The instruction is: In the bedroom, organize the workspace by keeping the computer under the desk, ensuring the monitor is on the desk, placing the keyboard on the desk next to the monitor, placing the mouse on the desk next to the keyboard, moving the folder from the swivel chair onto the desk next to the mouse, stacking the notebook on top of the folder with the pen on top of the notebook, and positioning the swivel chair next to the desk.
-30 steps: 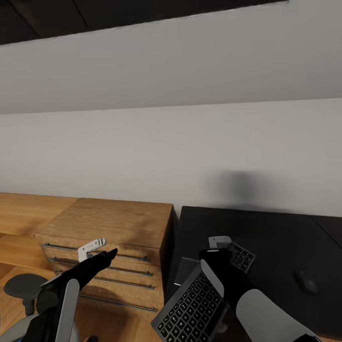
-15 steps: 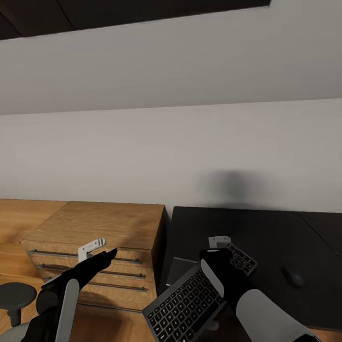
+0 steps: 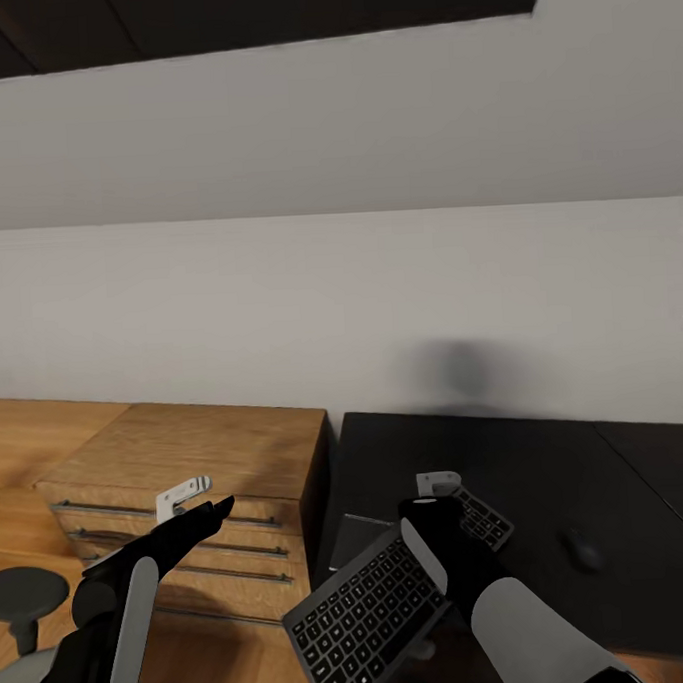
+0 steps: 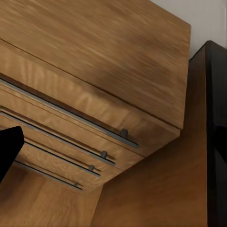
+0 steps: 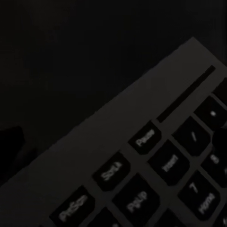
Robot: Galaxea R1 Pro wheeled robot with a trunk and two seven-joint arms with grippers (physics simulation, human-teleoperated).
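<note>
At far left, swivel chair armrest peeking in, nearer the frame edge than a second ago; whole scene shifted left, so a camera or base turn toward the desk, not moving objects. Next, left gripper hovering empty before the light wood drawer unit, fingers apart. Then right gripper clamped on the keyboard, held tilted, far end over the desk's left edge, near end overhanging. Further right, probably the mouse, dim, resting on the desk well apart. Keyboard placement seemingly close.
</note>
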